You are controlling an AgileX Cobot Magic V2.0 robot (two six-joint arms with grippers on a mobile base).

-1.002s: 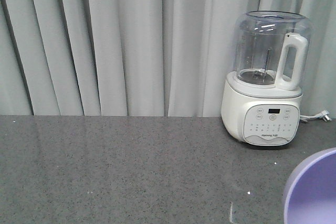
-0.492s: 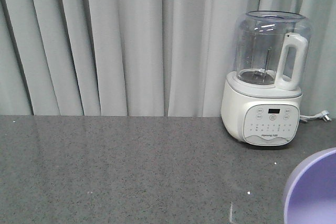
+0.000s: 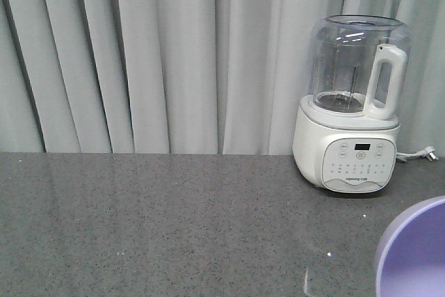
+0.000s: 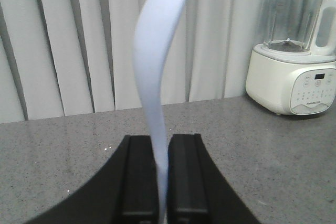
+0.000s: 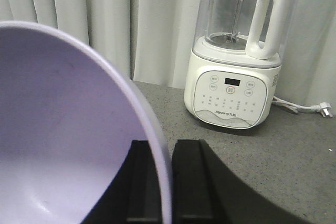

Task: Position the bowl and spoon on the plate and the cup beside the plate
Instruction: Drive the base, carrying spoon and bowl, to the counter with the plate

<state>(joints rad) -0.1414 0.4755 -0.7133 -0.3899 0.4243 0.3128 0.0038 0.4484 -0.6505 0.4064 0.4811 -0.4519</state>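
My left gripper (image 4: 162, 140) is shut on the spoon (image 4: 152, 66), a pale white-blue curved strip that rises from between the jaws and runs out of the top of the left wrist view. My right gripper (image 5: 169, 145) is shut on the rim of the lavender bowl (image 5: 63, 129), one finger inside the wall and one outside. The bowl fills the left half of the right wrist view, held above the counter. In the front view only an arc of the bowl (image 3: 414, 252) shows at the lower right corner. The plate and the cup are out of view.
A white blender with a clear jug (image 3: 352, 102) stands at the back right of the grey speckled counter (image 3: 174, 220); its cord and plug (image 3: 425, 154) lie to its right. A pale curtain (image 3: 174, 53) hangs behind the counter.
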